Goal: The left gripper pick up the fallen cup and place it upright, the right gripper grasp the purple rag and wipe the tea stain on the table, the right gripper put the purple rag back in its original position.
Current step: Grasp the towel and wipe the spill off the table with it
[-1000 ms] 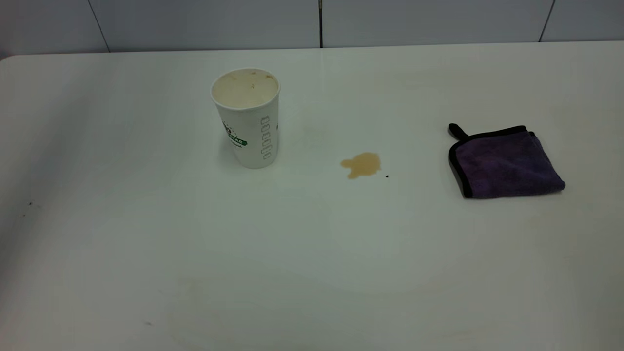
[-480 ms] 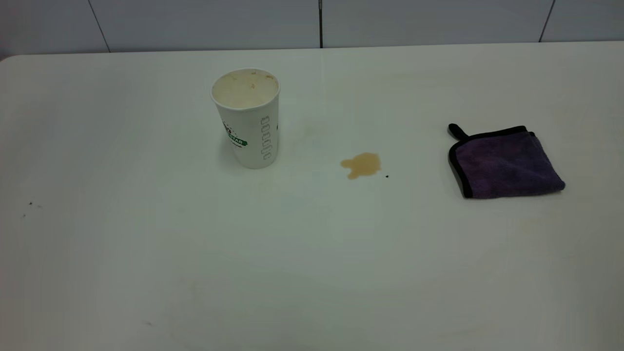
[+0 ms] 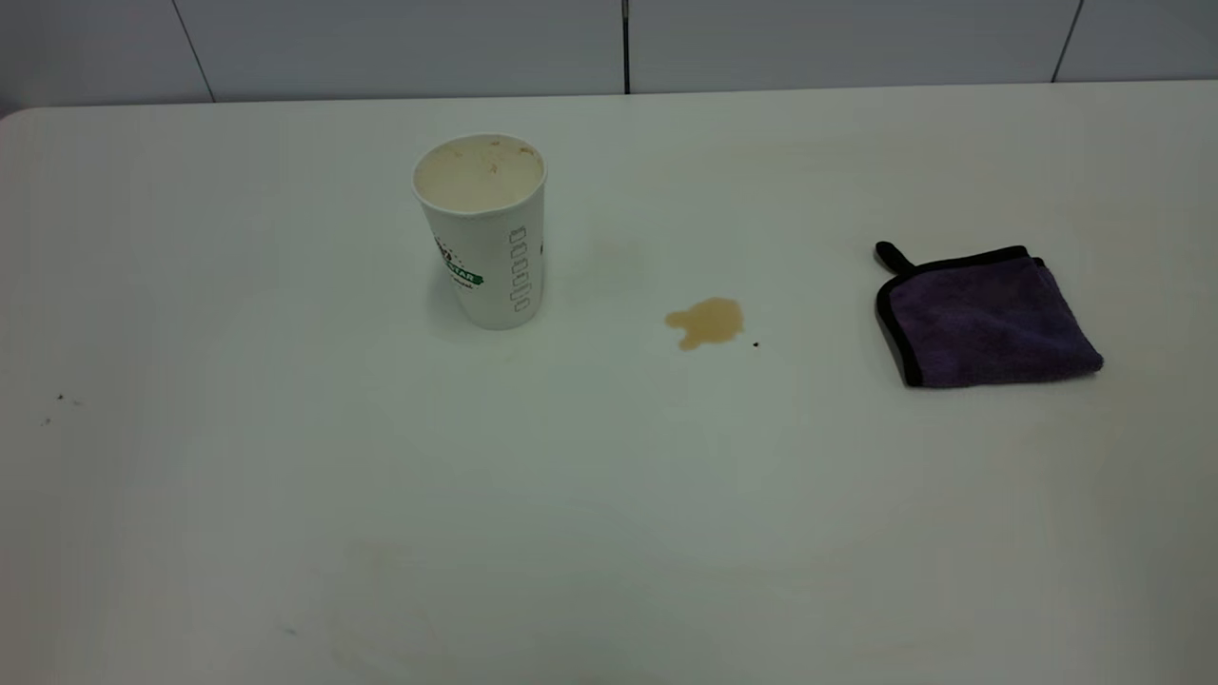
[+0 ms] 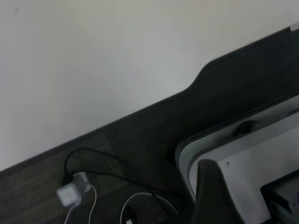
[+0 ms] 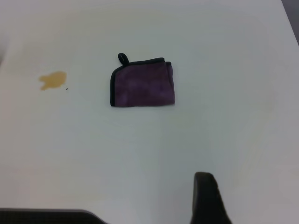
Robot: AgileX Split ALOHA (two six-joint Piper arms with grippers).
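The cup [image 3: 482, 231] stands upright on the white table [image 3: 609, 495], left of centre, with nothing holding it. To its right lies the light-brown tea stain [image 3: 706, 322] [image 5: 52, 80], with a tiny black speck beside it. Further right the purple rag [image 3: 985, 318] [image 5: 142, 84] lies folded flat, its black loop toward the back. Neither arm shows in the exterior view. The left gripper [image 4: 212, 196] hangs past the table's edge, over a grey-white base. The right gripper [image 5: 208, 198] is held well above the table, nearer the front edge than the rag and apart from it.
A grey panelled wall [image 3: 609, 43] runs behind the table. The left wrist view shows the table edge [image 4: 140, 109], dark floor with cables and a white plug [image 4: 70, 193], and a grey-white base [image 4: 243, 158].
A shadow over the table's left side has faded away. The cup, stain and rag have not moved.
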